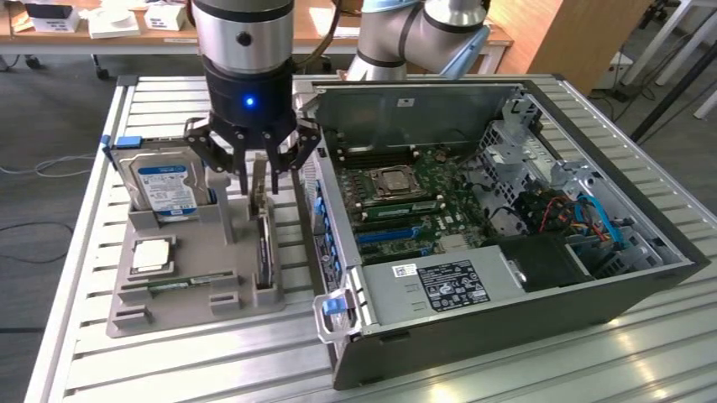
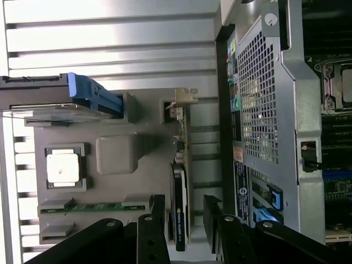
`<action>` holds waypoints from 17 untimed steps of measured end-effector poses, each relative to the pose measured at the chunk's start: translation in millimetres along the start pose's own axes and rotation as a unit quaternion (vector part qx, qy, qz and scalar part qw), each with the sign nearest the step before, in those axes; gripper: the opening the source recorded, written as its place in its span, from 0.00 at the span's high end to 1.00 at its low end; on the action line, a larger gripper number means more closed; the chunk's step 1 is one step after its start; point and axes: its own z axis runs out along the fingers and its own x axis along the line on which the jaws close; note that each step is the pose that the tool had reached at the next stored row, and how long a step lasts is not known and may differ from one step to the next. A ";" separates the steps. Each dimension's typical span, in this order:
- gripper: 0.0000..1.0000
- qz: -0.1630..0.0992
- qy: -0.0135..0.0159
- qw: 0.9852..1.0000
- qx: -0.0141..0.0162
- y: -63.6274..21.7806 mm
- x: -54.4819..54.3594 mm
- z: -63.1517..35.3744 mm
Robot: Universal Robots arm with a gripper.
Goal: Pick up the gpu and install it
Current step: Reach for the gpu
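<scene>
The gpu (image 1: 264,248) is a thin dark card standing on edge in a slot of the grey holder tray (image 1: 146,317), with its silvery bracket end pointing away from the table's front. My gripper (image 1: 260,170) hangs straight over it, open, with the card's upper edge between the two fingers and a gap on each side. In the wrist view the gpu (image 2: 180,220) runs between the black fingers (image 2: 157,212), and my gripper (image 2: 184,201) holds nothing.
The tray also carries a silver hard drive (image 1: 168,185), a processor chip (image 1: 151,254) and a green memory stick (image 1: 185,285). Close on the exterior view's right stands the open computer case (image 1: 627,285) with its motherboard (image 1: 415,210) exposed. All of it rests on a slatted metal table (image 1: 79,252).
</scene>
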 end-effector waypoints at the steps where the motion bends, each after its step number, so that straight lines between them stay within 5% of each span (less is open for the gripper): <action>1: 0.58 0.000 0.000 1.000 0.000 -0.1 0.0 2.0; 17: 0.58 0.000 0.000 1.000 0.000 -10.8 -0.7 10.4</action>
